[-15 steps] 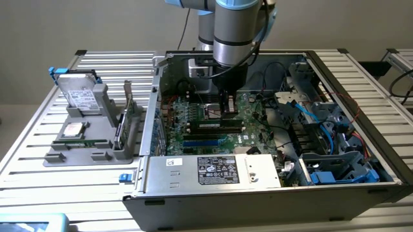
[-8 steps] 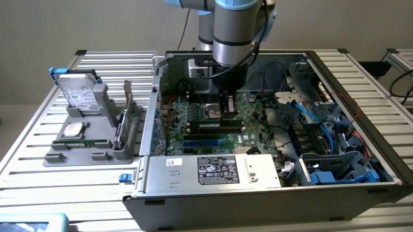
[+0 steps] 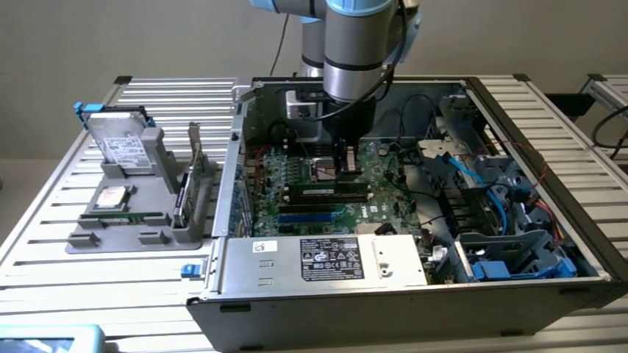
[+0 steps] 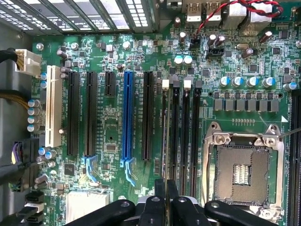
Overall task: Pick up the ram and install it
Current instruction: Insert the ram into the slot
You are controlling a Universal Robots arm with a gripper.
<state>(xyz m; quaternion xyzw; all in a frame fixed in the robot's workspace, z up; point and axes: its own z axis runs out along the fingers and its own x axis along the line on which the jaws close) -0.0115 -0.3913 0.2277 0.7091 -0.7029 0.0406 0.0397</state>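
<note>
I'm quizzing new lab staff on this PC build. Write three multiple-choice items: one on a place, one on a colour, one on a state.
1. Where is the gripper? A outside the case; B inside the open case, over the motherboard; C high above the case.
2. The long slot among the black ones is: A red; B yellow; C blue.
3. The CPU socket is: A bare, no cooler; B under a fan; C under cables.
Key: B, it stands at the ram over the board; C, blue plastic shows; A, its frame lies uncovered.

End effector [image 3: 343, 170] at ram [image 3: 329, 193] inside case [image 3: 393, 312]
</note>
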